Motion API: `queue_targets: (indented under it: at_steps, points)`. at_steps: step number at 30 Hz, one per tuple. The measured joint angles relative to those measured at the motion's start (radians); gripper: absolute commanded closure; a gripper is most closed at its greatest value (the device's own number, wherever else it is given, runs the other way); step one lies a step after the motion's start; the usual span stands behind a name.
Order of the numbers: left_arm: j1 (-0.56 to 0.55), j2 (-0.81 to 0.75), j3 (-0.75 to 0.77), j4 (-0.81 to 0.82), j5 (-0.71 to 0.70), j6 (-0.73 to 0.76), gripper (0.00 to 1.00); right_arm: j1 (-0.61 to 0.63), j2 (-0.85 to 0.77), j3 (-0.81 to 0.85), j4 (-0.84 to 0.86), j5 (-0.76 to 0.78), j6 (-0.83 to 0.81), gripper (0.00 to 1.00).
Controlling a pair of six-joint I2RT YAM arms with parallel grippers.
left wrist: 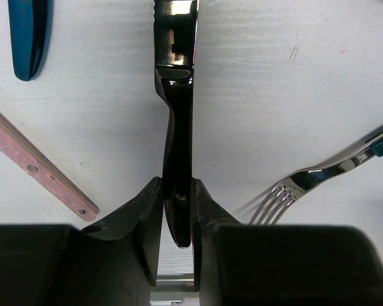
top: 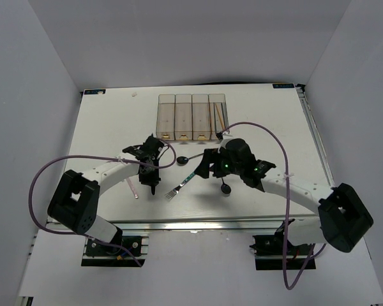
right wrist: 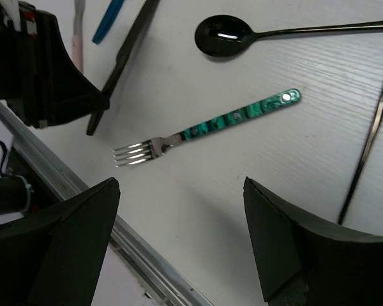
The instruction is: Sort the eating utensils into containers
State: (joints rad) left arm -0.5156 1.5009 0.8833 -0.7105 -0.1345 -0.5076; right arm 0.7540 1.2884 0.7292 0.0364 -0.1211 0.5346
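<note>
Your left jaws are pinched tight on the handle end of the black knife (left wrist: 177,159), and its blade points away from the wrist camera. A pink handle (left wrist: 41,169) and a blue handle (left wrist: 29,38) lie to the knife's left. Your right jaws stand wide apart with nothing in them, above the teal-handled fork (right wrist: 210,126). It lies flat on the tabletop (top: 274,127) near the front edge, with a black spoon (right wrist: 223,35) just beyond. Your containers (top: 191,118) sit at the far side, with orange chopsticks (top: 218,116) in the rightmost one.
</note>
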Motion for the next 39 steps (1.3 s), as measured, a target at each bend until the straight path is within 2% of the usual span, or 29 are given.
queue_targets:
  at_steps: [6, 13, 20, 26, 29, 31, 32, 39]
  points:
    - [-0.002, -0.009, -0.030, 0.019, 0.016, -0.010, 1.00, 0.000, 0.107, 0.002, 0.149, -0.067, 0.123, 0.18]
    - [-0.005, -0.011, -0.045, 0.034, 0.021, -0.017, 1.00, 0.000, 0.202, 0.014, 0.238, -0.133, 0.224, 0.19]
    - [-0.005, -0.003, -0.047, 0.038, 0.013, -0.028, 1.00, 0.000, 0.187, 0.014, 0.259, -0.133, 0.263, 0.20]
    - [-0.005, 0.047, -0.047, 0.037, -0.003, -0.042, 0.99, 0.000, 0.096, 0.014, 0.170, -0.067, 0.248, 0.19]
    - [-0.006, 0.047, -0.047, 0.038, -0.009, -0.044, 0.91, 0.000, 0.026, 0.016, 0.106, -0.022, 0.234, 0.19]
    - [-0.008, 0.048, -0.046, 0.038, -0.013, -0.045, 0.80, 0.000, -0.030, 0.018, 0.061, 0.018, 0.220, 0.18]
    - [-0.011, 0.050, -0.045, 0.038, -0.015, -0.047, 0.71, 0.000, -0.051, 0.019, 0.041, 0.033, 0.215, 0.18]
    - [-0.017, 0.063, -0.034, 0.031, -0.028, -0.047, 0.51, 0.000, -0.185, 0.030, -0.082, 0.119, 0.177, 0.17]
